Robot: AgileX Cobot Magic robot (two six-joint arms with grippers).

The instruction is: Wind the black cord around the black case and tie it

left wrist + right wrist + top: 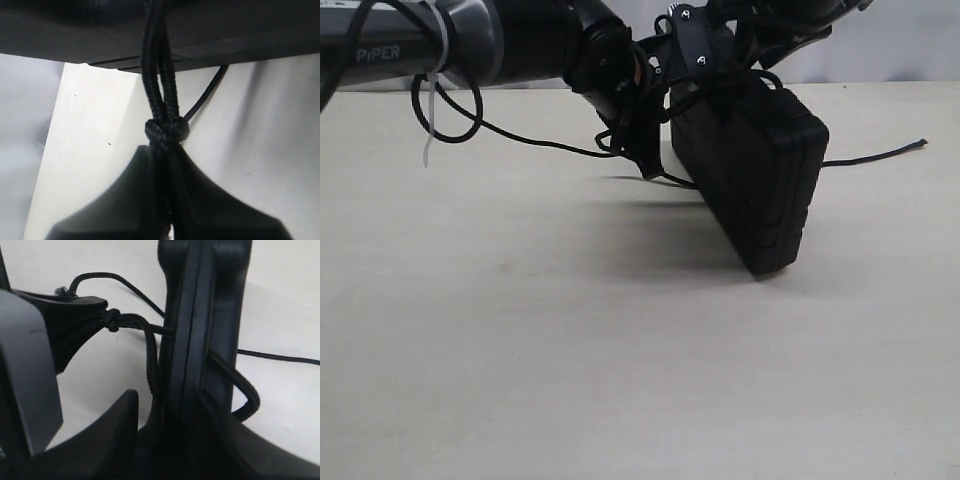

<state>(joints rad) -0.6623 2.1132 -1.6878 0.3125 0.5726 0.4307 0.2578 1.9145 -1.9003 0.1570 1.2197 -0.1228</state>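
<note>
The black case (750, 180) is held tilted on edge, its lower corner at or just above the table. My right gripper (715, 65) is part open around the case's upper edge; in the right wrist view the case (200, 315) stands between my right gripper's (170, 440) fingers. The black cord (150, 365) runs around the case and loops out on one side. My left gripper (167, 165) is shut on the cord's doubled strands just behind a knot (166, 131), beside the case (225, 30). In the exterior view the left gripper (645, 140) sits left of the case.
A loose length of cord trails over the pale table (570, 350) to the right, ending at a tip (920, 143). Another stretch (520, 137) lies behind the left arm. A glossy arm cable with a white zip tie (430, 130) hangs at the far left.
</note>
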